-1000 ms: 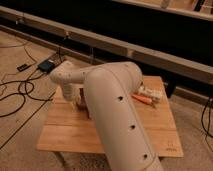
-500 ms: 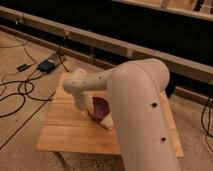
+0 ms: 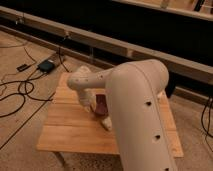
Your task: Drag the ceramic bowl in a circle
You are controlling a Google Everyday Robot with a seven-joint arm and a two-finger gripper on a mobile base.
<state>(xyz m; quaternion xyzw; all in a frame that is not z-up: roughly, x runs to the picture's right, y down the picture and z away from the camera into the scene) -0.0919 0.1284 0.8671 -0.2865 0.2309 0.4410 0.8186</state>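
Observation:
The ceramic bowl (image 3: 101,105) is a dark reddish patch on the wooden table (image 3: 70,131), mostly hidden behind my big white arm (image 3: 137,107). My gripper (image 3: 96,110) hangs down from the white wrist (image 3: 82,82) at the bowl's left edge, right against it. A small white piece (image 3: 106,124) shows on the table just in front of the bowl; I cannot tell what it is.
Black cables (image 3: 17,95) and a small dark box (image 3: 46,65) lie on the floor to the left of the table. A long low rail with a dark wall (image 3: 150,47) runs behind the table. My arm hides the table's right half.
My wrist has moved to the right over the table and my arm now covers more of the right side. The reddish bowl has come into view beside the gripper.

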